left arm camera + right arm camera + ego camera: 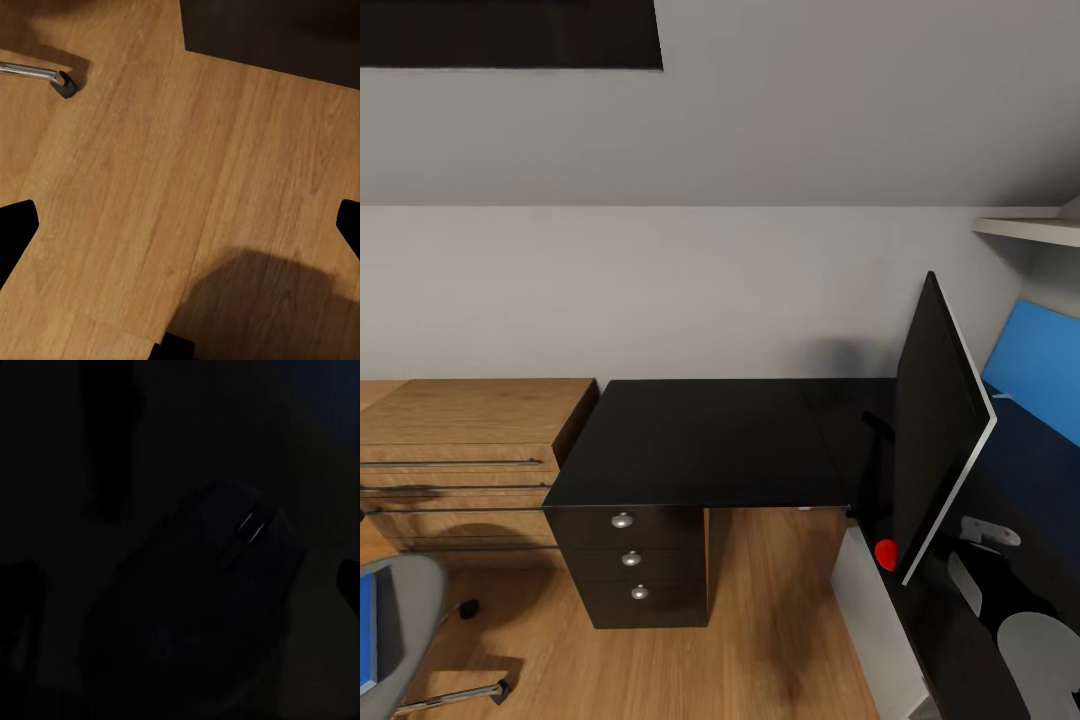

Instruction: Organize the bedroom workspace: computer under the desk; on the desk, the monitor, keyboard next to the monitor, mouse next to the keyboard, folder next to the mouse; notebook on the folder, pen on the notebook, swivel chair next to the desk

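grey wall runs behind the desk (710, 440), whose black top is bare on its left wing above three drawers. monitor (935, 420) stands on the right wing, edge-on, red light at its lower corner. chair (400, 620) sits on the oak floor at lower left, folder (366, 630) on its seat. mouse (225, 577) lies under the right claw, dimly seen. left claw (180, 225) gapes wide over the floor; right claw's state is too dark to tell.

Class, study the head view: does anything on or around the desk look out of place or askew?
Yes. The monitor stands upright on the desk, but the blue folder lies on the chair, not the desk.
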Robot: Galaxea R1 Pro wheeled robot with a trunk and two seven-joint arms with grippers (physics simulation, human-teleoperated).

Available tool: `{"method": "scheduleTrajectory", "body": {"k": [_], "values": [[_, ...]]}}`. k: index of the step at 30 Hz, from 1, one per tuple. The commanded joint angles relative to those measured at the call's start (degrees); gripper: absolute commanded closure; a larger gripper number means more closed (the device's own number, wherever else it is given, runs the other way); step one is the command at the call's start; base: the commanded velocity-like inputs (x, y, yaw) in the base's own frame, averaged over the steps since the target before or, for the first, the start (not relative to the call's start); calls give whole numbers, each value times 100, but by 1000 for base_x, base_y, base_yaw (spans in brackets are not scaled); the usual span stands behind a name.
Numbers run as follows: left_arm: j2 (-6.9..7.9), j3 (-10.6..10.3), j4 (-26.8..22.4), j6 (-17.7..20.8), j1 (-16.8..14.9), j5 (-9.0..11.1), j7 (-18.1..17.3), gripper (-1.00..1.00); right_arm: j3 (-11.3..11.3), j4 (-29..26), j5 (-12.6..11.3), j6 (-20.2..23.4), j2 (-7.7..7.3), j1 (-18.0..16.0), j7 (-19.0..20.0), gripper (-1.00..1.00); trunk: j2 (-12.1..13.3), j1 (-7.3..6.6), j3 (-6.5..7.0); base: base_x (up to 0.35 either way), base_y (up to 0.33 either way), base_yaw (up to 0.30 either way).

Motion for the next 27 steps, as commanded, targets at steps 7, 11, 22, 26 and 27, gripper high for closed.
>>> {"method": "scheduleTrajectory", "body": {"k": [7, 11, 22, 26, 27], "values": [[2, -49, 0, -19, -3, 33, 40, -100, 2, 216, -49, 64, 1, 2, -11, -100, -3, 0, -7, 0, 0, 0], [1, -49, 2, -19, -3, 34, 40, -100, 2, 213, -49, 65, 1, 2, -11, 100, -3, 0, -7, 0, 0, 0], [2, -49, 0, -19, -4, 34, 40, -100, 2, 206, -42, 48, 9, 3, -5, 100, -3, 0, -7, 0, 0, 0], [2, -49, 1, -19, -3, 33, 40, -100, 6, 201, -40, 46, 10, 2, -2, 100, -3, 0, -7, 0, 0, 0], [2, -49, 1, -19, -4, 32, 40, -100, 8, 198, -40, 43, 10, 2, -2, 100, -3, 0, -7, 0, 0, 0]]}}
